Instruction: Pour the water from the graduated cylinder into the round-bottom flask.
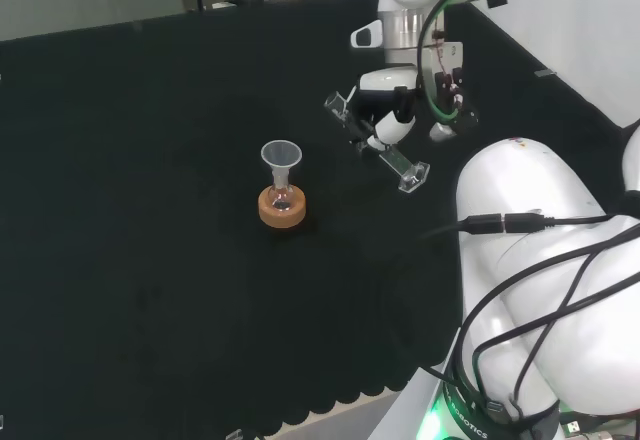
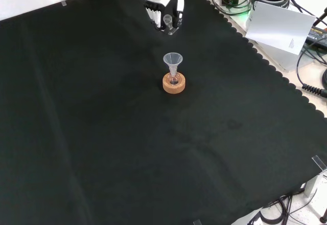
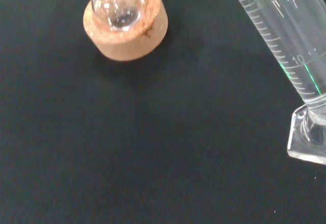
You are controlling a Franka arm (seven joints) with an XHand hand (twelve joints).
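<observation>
Clear glass graduated cylinder (image 1: 378, 141) tilted in curled black-and-white hand (image 1: 385, 118), well short of clear funnel (image 1: 281, 154); nothing seen spilling onto black cloth (image 1: 150, 210).

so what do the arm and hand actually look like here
The arm is glossy white with rounded, bulbous links, black cables looped over them and a green light near its base. The hand is black and white, with thin red and green wires running beside the wrist.
</observation>
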